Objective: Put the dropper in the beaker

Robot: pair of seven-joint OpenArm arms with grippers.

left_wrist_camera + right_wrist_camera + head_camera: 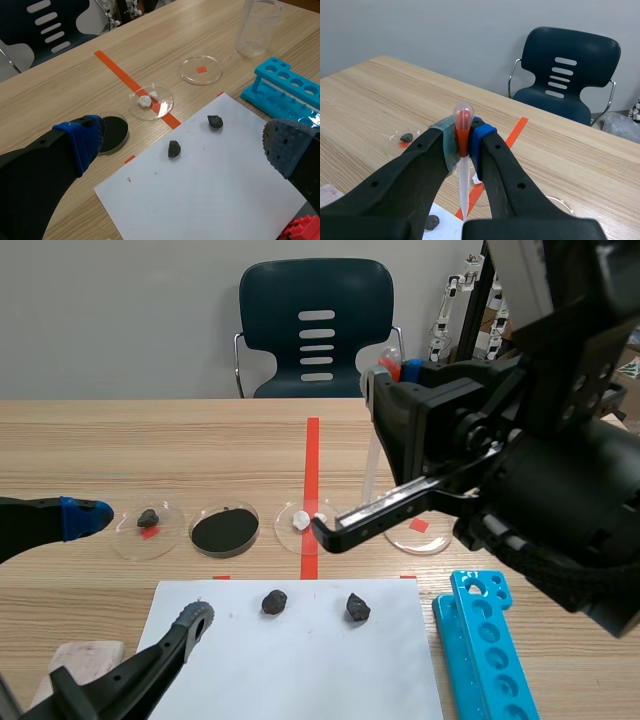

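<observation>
The right gripper (463, 140) has its fingers clamped on the clear plastic dropper with a red bulb (463, 112), tip downward, well to the left of the clear plastic beaker (257, 30) on the wooden surface (75, 85). The left gripper (185, 140), fingers apart, hovers well apart from the beaker.

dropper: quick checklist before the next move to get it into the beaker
1. Right gripper shut on dropper just below the bulb: ok.
2. Dropper tip pointing down: ok.
3. Tip over beaker mouth: not ok, it shows outside the wall.
4. Beaker upright: ok.
5. Left gripper away from beaker: ok, open, apart from it.
6. Liquid in dropper: cannot tell.
</observation>
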